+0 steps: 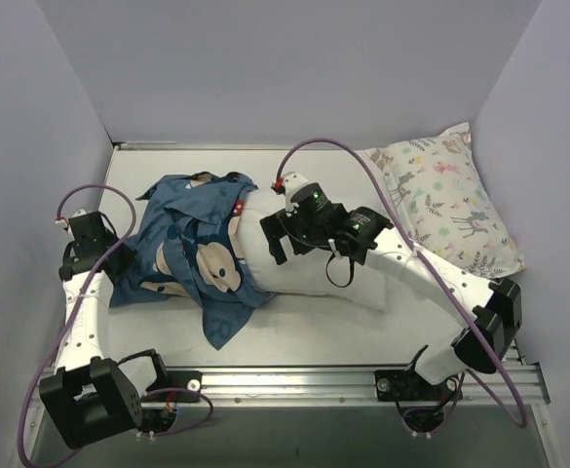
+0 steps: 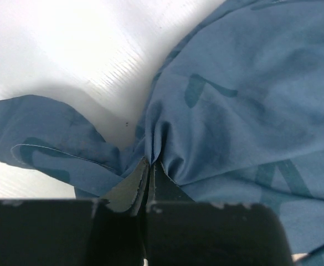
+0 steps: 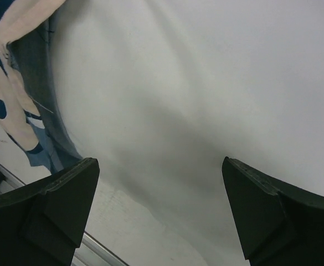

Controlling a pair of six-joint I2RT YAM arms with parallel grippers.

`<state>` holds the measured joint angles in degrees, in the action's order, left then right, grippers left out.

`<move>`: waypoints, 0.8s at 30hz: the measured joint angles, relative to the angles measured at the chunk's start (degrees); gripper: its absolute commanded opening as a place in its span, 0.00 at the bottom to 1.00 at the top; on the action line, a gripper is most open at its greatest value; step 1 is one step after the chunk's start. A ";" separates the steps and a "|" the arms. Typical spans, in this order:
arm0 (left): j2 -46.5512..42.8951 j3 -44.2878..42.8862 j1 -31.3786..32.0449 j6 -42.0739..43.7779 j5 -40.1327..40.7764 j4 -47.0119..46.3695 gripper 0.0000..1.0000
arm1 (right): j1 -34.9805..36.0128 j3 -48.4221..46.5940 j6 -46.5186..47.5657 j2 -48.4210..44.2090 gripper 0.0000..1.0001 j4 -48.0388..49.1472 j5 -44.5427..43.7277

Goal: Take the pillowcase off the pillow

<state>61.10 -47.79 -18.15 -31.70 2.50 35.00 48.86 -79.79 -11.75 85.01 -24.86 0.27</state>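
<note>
The pillowcase (image 2: 250,100) is pinched in the left gripper (image 2: 149,166). The pillow (image 3: 206,83) is faced by the spread right gripper (image 3: 159,166), lengthwise between both jaws.

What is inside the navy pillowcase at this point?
The left end of the plain white pillow runs into the pillowcase, and its right part sticks out bare. How far the pillow reaches inside cannot be seen under the bunched fabric.
</note>
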 measured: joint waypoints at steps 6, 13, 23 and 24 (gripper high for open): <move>0.55 0.00 3.32 -0.04 0.09 -1.68 0.00 | 0.48 1.44 1.36 9.68 0.90 4.68 -2.08; 1.70 -0.26 4.57 0.00 0.11 -1.79 0.00 | -1.38 -3.23 0.20 17.22 0.00 3.34 -0.66; 4.72 -8.41 -1.66 0.00 -4.33 -0.81 0.00 | -14.64 -2.43 -2.73 6.10 0.00 -1.14 -4.15; 5.07 -9.01 -1.66 -0.26 -5.62 -0.46 0.00 | -16.13 -2.43 -3.13 4.37 0.00 -1.73 -4.02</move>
<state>66.17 -56.80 -19.81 -31.97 -3.11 34.54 32.73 -82.21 -14.87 89.38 -26.59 -3.75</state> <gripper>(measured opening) 0.009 0.107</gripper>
